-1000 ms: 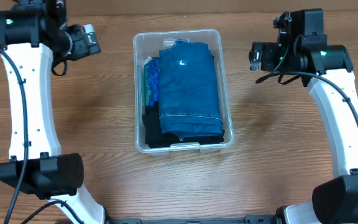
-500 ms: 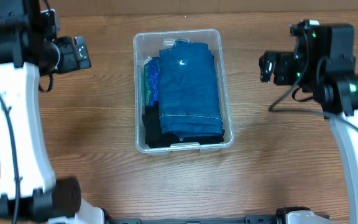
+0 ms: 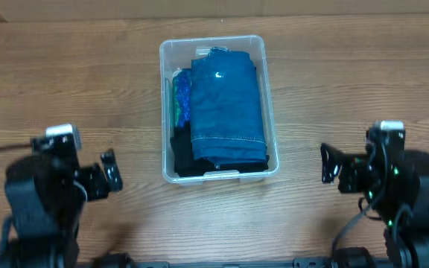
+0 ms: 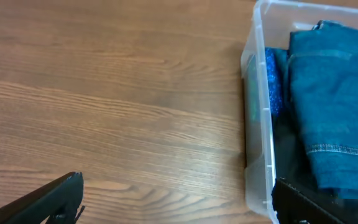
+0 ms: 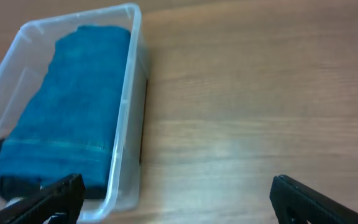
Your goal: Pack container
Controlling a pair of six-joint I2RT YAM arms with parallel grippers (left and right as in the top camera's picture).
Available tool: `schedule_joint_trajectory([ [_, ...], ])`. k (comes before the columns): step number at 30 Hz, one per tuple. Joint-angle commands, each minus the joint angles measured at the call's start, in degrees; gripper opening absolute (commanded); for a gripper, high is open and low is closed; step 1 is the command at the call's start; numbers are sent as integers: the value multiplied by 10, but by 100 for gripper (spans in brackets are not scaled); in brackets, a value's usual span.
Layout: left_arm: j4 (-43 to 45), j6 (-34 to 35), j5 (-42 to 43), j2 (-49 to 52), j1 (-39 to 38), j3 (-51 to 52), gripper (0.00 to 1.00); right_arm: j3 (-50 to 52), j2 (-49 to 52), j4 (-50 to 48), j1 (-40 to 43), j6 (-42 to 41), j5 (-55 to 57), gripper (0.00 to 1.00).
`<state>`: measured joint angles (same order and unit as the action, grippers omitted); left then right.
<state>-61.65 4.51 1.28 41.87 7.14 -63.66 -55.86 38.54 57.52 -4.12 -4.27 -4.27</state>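
The clear plastic container (image 3: 164, 104) stands in the middle of the table. It holds folded blue jeans (image 3: 228, 104) on top of a black garment (image 3: 180, 158), with a blue-green patterned cloth (image 3: 181, 97) along its left wall. My left gripper (image 3: 112, 175) is open and empty, high at the near left of the container. In the left wrist view (image 4: 179, 211) the container wall (image 4: 257, 124) is at the right. My right gripper (image 3: 328, 165) is open and empty at the near right. In the right wrist view (image 5: 179, 208) the container (image 5: 126, 106) and jeans (image 5: 73, 106) are at the left.
The wooden table top (image 3: 65, 89) runs to both sides of the container. Both arm bases sit at the near edge, left (image 3: 39, 201) and right (image 3: 408, 193).
Both arms have drawn back from the far sides of the table down to the near edge, each beside the container's near corners. The container and its clothes have not moved.
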Motion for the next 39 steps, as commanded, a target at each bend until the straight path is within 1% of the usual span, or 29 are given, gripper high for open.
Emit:
schedule_joint_trajectory([
  [1,-8,8,2,-26,0,26,100,5,-4,26,1,-2,1,100],
  [5,-29,8,2,-20,0,26,100,5,-4,34,1,-2,1,100],
  [13,-30,8,2,-19,0,26,100,5,-5,40,1,-2,1,100],
  [17,-30,8,2,-19,0,26,100,18,-49,24,-1,5,3,100],
  [19,-30,8,2,-19,0,26,100,62,-102,-21,-9,17,3,100],
  [22,-30,8,2,-19,0,26,100,190,-231,-139,-21,27,3,100],
  [25,-30,8,2,-19,0,26,100,304,-326,-253,-27,26,1,100],
  [29,-30,8,2,-19,0,26,100,405,-379,-388,-27,29,3,100],
  [30,-30,8,2,-19,0,26,100,452,-384,-467,-27,33,8,100],
  [33,-30,8,2,-19,0,26,100,519,-384,-581,-27,50,7,100],
  [34,-30,8,2,-19,0,26,100,538,-384,-604,-27,64,7,100],
  [35,-30,8,2,-19,0,26,100,555,-384,-607,-27,82,8,100],
  [37,-30,8,2,-19,0,26,100,554,-384,-565,-27,104,7,100],
  [39,-30,8,2,-19,0,26,100,554,-384,-528,-27,105,7,100],
])
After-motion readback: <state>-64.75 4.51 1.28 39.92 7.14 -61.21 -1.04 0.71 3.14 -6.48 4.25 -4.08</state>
